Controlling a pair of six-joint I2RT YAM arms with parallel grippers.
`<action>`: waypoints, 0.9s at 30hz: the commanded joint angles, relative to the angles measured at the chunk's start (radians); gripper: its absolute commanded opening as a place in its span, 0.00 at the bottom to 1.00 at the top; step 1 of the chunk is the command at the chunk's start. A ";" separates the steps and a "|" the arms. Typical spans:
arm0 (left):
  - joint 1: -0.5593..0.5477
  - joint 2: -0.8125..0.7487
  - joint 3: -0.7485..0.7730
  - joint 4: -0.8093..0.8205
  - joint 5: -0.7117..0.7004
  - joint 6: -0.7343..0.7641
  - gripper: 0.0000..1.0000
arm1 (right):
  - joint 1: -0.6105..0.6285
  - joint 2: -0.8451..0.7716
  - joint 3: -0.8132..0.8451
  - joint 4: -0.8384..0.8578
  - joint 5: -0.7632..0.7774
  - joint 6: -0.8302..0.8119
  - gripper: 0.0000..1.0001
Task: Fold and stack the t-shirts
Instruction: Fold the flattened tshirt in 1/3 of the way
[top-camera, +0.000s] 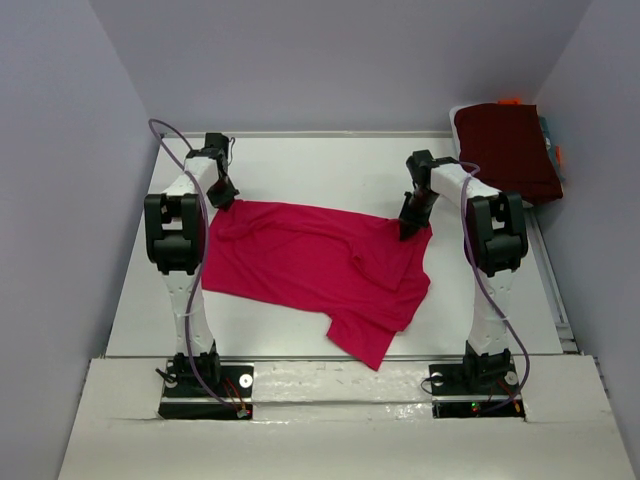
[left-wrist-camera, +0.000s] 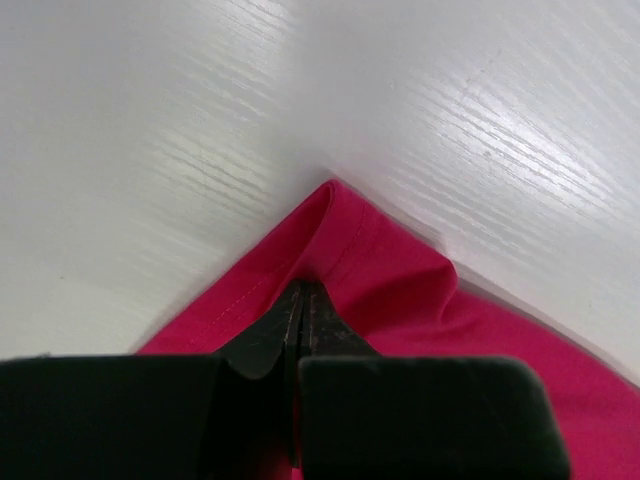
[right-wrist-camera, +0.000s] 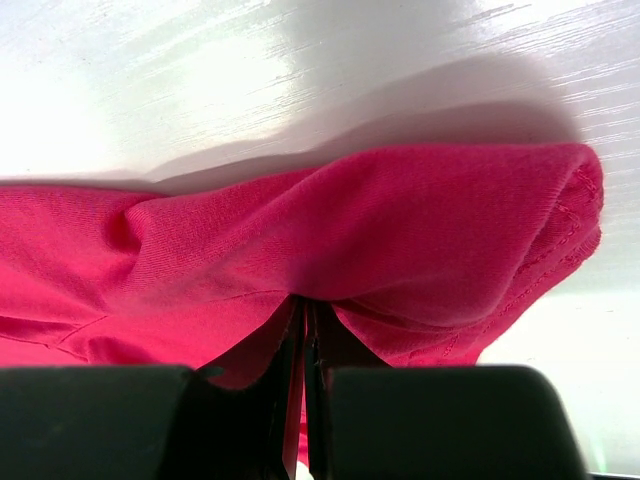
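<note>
A crimson-pink t-shirt (top-camera: 310, 265) lies spread and rumpled across the middle of the white table (top-camera: 320, 165). My left gripper (top-camera: 226, 199) is shut on its far left corner, where the hemmed edge (left-wrist-camera: 330, 235) rises into the closed jaws (left-wrist-camera: 302, 290). At the shirt's far right corner my right gripper (top-camera: 410, 228) is shut on a bunched fold of the cloth (right-wrist-camera: 400, 235), which bulges above the closed jaws (right-wrist-camera: 305, 305). A dark maroon folded t-shirt (top-camera: 508, 150) rests at the back right.
The maroon shirt lies on top of other folded items with orange and teal edges (top-camera: 553, 150) by the right wall. Grey walls enclose the table on the left, back and right. Both arm bases (top-camera: 205, 385) are bolted at the near edge.
</note>
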 joint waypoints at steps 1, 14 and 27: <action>0.011 0.012 0.042 -0.013 -0.004 0.005 0.06 | 0.005 0.077 -0.069 0.025 0.060 -0.019 0.09; 0.029 0.034 0.054 -0.009 -0.001 0.014 0.06 | 0.005 0.080 -0.074 0.028 0.063 -0.019 0.09; 0.038 0.026 0.052 -0.009 0.002 0.027 0.34 | 0.005 0.088 -0.072 0.026 0.059 -0.021 0.09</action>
